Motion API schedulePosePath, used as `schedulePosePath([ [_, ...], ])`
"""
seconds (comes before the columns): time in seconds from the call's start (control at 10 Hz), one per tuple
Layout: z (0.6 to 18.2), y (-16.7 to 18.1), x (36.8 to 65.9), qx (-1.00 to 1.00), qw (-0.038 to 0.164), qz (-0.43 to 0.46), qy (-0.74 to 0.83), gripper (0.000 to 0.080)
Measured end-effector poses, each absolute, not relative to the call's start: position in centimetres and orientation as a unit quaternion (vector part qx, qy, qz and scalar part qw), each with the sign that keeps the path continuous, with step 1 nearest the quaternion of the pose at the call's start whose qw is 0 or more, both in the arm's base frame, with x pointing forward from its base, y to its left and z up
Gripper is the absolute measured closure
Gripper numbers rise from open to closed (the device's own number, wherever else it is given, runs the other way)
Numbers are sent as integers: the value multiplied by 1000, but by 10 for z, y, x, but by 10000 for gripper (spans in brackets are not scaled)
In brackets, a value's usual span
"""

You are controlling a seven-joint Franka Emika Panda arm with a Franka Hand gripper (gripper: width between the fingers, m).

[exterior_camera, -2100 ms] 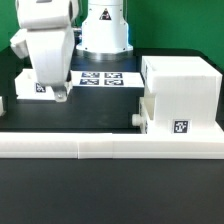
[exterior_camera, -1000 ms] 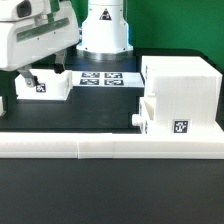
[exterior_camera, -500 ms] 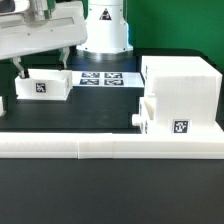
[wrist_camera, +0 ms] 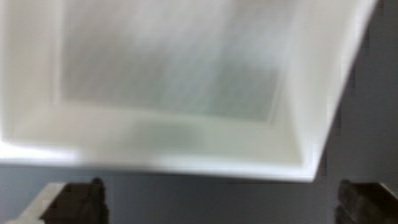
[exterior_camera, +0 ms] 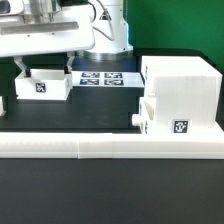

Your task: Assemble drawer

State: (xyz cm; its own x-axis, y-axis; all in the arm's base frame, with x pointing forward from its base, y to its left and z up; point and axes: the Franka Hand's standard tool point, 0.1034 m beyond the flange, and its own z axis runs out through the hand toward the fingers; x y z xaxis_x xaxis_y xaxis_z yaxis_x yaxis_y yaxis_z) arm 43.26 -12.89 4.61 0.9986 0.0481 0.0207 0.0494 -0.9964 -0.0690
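My tool point(exterior_camera: 44, 68) hangs wide open, empty, above the loose drawer tray point(exterior_camera: 43, 87) at the exterior view's left of the bench point(exterior_camera: 100, 106); the casing point(exterior_camera: 183, 88) stands at its right. I judge the tool needs centring across the tray's walls before closing.

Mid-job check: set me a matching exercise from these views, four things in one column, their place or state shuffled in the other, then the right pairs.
Things:
1. loose tray
2. knobbed tray
3. marker board
4. gripper

Place or state:
A. open, fingers spread wide
B. flat on the table, mid-scene toward the back
C. at the casing, knob pointing to the exterior view's left
D. open top up, at the exterior view's left, under the gripper

Pairs: 1-D, 2-C, 3-B, 4-A.
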Motion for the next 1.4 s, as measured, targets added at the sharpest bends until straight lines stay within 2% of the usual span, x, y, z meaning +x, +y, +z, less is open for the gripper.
schedulePosePath([
  [0.3,40,-108,426,-996,36,-2,77,150],
  [0.8,10,-93,397,-998,29,-1,58,150],
  [1.2,5,-95,392,-999,25,-6,42,150],
  [1.3,5,-95,391,-999,24,-7,38,239],
  [1.4,5,-95,391,-999,24,-7,38,375],
])
